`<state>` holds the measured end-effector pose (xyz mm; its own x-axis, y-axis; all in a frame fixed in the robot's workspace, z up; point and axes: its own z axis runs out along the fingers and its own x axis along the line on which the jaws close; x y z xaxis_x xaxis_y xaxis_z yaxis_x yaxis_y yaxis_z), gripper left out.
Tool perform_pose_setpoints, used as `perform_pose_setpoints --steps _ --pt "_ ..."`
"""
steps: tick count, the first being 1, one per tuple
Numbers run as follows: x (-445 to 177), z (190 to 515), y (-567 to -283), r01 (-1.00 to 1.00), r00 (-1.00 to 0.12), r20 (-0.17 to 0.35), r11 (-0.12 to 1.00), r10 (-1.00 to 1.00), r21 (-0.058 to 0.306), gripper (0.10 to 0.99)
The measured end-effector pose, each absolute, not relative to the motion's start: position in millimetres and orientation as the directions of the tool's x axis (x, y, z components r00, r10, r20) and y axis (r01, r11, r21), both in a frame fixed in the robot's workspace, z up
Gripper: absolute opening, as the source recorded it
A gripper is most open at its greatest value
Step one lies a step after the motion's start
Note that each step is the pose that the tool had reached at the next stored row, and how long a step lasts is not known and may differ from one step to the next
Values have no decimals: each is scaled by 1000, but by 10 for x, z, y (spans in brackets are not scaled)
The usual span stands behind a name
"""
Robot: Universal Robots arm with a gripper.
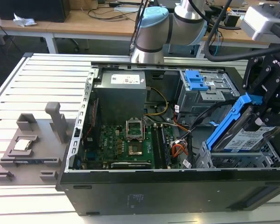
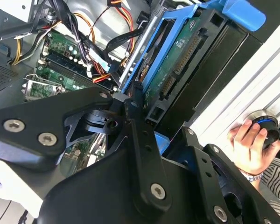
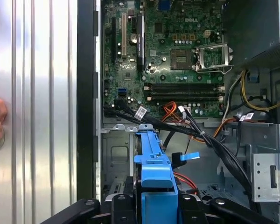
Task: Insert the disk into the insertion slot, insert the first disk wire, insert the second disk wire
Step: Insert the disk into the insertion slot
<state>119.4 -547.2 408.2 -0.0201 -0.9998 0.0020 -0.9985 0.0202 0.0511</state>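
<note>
A ribbed pale desk carries an open black computer case. At the case's near corner, on the exterior view's right, sits the insertion slot, a grey perforated cage. Just above it the disk hangs tilted in its blue carrier, clamped between the fingers of the end effector. Farther in lie the green motherboard and a taller bay bearing a blue latch. In the second wrist view a person's hand lies on the desk beside the case.
</note>
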Motion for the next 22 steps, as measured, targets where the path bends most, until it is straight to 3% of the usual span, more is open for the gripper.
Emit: perform_pose_setpoints --steps 9,11,12,18,20,21,22 --pt "1194 4025 -5472 -998 -20 2 20 -1000 51 365" --pt "1195 4025 -5472 -998 -20 2 20 -1000 51 376" --pt "1195 4025 -5471 -998 -20 2 20 -1000 51 439" --pt "1194 4025 -5472 -998 -20 2 20 -1000 51 439" --pt "1195 4025 -5472 -998 -20 2 20 -1000 51 361" --pt "1194 4025 -5472 -998 -20 2 20 -1000 51 235" --pt "1194 4026 -5472 -998 -20 2 20 -1000 51 176"
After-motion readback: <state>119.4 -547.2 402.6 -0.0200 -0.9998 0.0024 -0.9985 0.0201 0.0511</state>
